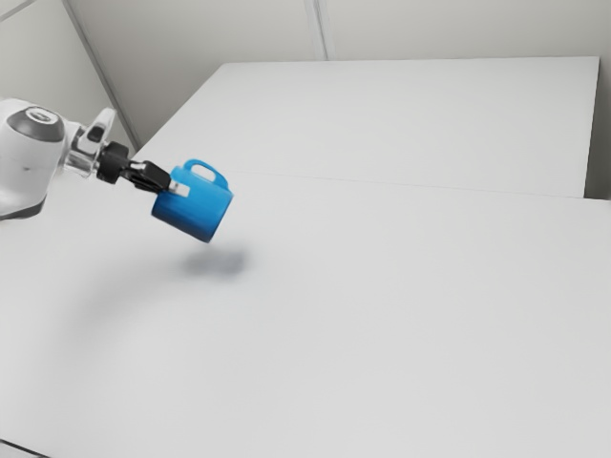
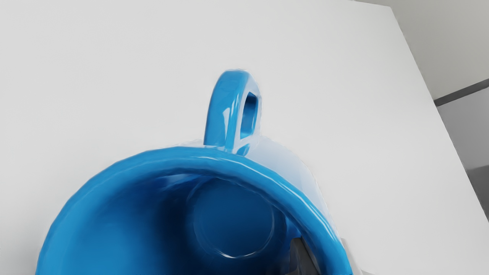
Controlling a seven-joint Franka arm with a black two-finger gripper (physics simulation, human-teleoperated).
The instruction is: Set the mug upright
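One mug [image 1: 199, 210] aloft over desk [image 1: 382, 315], claw [image 1: 178, 188] pinching its wall; mouth toward 10 o'clock, exterior view. Remaining: righting it, base onto desk.

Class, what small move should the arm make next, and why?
I'd tip the gripper more steeply downward: the mug, gripped by its rim, hangs above its shadow, handle uppermost, mouth facing the gripper rather than the ceiling.

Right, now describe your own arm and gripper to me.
My arm is white and rounded, with a dark grey cap bearing a pale marking, and silvery parts beyond it. The gripper is black, with a pale fingertip.
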